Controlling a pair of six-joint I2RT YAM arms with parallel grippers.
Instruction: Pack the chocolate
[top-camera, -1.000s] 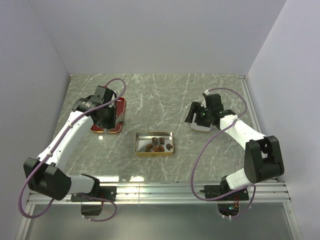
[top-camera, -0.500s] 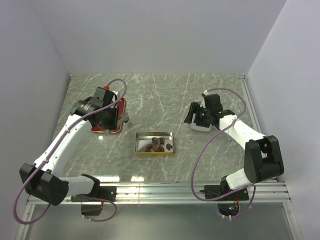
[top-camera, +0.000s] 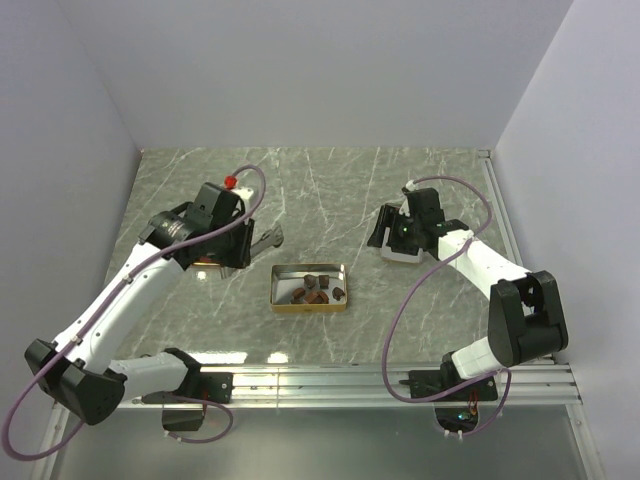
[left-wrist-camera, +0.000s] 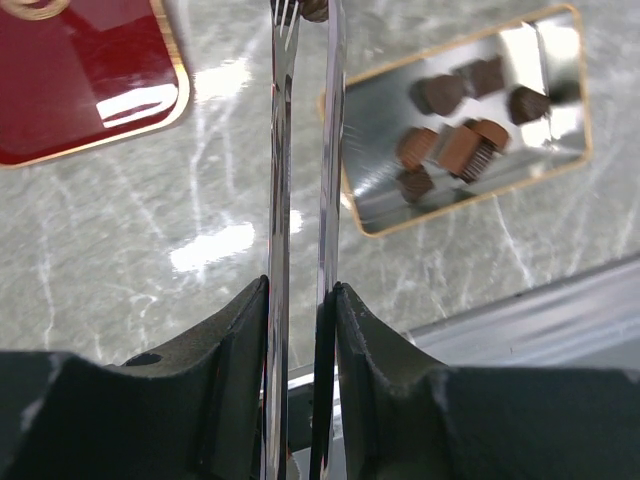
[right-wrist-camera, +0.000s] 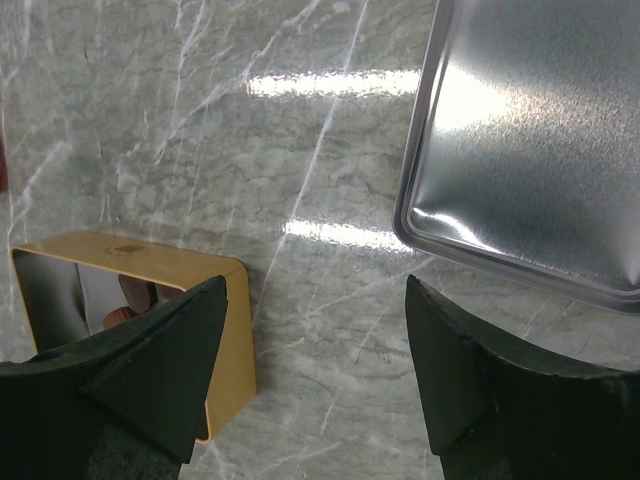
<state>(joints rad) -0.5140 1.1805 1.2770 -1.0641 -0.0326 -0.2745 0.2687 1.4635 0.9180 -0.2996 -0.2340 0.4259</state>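
We see the left gripper holding metal tongs, their two long thin arms drawn almost together. At their tips a small brown chocolate lump looks pinched between them (only part of it shows, right at the top edge of the wrist view).

Just to the right of the tongs lies the open gold tin, its far left corner passing under their right-hand arm. Inside it we count about six more chocolates, loosely clustered in the middle and towards the far side. To the left of the tongs' tips, and apart from them, lies a red lid with a gold edge, flat on the marble table. From above, the tips sit just off the tin's far left corner.

The right gripper has its two black fingers spread wide, with bare marble between them. A shallow silver lid lies ahead of its right finger, close to it. The gold tin's wall shows beside its left finger.
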